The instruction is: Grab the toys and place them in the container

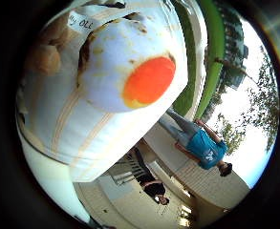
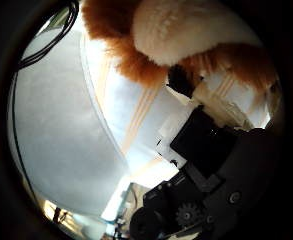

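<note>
In the right little finger side palm view, a white plush toy with a round orange spot [image 1: 130, 65] fills much of the picture, close to the palm. It is over a white tablecloth with beige stripes [image 1: 73, 129]. In the right thumb side palm view, a furry orange-brown and cream plush toy [image 2: 176, 35] is close against the palm. My right hand [image 2: 221, 150] shows as black and white finger parts that curl up to the toy's fur. The white striped tablecloth [image 2: 116, 110] lies behind the toy.
Outdoors, a paved yard [image 1: 192, 167] lies beyond the table, with a green strip [image 1: 208, 57], trees and buildings. A grey surface [image 2: 56, 130] spreads beside the tablecloth.
</note>
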### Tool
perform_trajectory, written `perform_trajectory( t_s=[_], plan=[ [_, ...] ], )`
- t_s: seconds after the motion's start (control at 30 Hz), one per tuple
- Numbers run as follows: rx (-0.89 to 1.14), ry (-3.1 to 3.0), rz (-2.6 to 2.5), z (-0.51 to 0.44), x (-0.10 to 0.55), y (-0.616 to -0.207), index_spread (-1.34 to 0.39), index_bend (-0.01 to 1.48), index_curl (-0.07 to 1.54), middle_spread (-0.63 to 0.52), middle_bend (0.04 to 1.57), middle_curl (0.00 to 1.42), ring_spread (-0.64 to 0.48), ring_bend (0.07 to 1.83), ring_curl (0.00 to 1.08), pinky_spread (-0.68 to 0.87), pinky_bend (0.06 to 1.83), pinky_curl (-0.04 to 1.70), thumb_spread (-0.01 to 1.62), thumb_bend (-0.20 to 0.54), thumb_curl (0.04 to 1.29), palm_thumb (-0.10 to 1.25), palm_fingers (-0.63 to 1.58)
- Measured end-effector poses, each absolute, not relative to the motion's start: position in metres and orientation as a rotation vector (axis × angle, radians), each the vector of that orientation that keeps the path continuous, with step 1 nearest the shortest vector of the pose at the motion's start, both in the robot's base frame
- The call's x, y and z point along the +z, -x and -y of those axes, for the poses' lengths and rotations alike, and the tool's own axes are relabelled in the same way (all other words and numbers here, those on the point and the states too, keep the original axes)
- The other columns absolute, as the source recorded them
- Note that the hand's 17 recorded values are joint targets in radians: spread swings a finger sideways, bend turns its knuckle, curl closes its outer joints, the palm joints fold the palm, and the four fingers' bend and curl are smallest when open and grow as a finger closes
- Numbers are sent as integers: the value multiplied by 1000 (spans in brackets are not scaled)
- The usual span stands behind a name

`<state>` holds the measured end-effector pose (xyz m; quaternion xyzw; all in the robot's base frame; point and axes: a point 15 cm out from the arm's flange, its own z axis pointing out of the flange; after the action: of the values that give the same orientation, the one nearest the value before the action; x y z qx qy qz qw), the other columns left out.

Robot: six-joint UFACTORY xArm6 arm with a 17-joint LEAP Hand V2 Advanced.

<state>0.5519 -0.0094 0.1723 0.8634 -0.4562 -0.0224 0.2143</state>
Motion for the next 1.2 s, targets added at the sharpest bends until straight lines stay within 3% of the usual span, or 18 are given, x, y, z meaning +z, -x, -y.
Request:
perform_trajectory(
  t_s=[0.03, 0.07, 0.23, 0.43, 0.7, 0.83, 1.0, 1.2],
  plan=[
    [-62, -2414, 1289, 6, 181, -552, -494, 168, 217, -217, 775, 652, 32, 1124, 624, 304, 525, 263, 1057, -20, 443, 889, 939],
    [-64, -2433, 1313, 3, 189, -552, -510, 176, 212, -225, 792, 668, 24, 1140, 634, 305, 559, 270, 1057, -21, 443, 891, 949],
    [-56, -2516, 1409, -5, 240, -545, -684, 240, 189, -269, 938, 822, -42, 1221, 727, 296, 1062, 462, 1114, -5, 462, 950, 1090],
    [-41, -2511, 1502, 7, 316, -499, -844, 352, 192, -284, 1024, 937, -85, 1266, 787, 243, 1315, 626, 1192, -12, 481, 968, 1024],
    [-70, -2576, 1525, -27, 435, -391, -1019, 507, 229, -290, 1106, 1050, -123, 1345, 848, 186, 1423, 766, 1238, -17, 495, 956, 914],
    [-217, -2697, 1566, -89, 465, -342, -1067, 552, 249, -289, 1130, 1077, -132, 1368, 865, 172, 1442, 804, 1257, -13, 498, 957, 878],
    [-409, -2710, 1514, -141, 437, -312, -1119, 607, 285, -287, 1158, 1106, -141, 1398, 882, 156, 1458, 849, 1275, -13, 499, 958, 840],
    [-418, -2689, 1502, -173, 380, -317, -1159, 642, 324, -285, 1178, 1123, -146, 1417, 893, 146, 1464, 884, 1288, -21, 496, 940, 794]
  ],
)
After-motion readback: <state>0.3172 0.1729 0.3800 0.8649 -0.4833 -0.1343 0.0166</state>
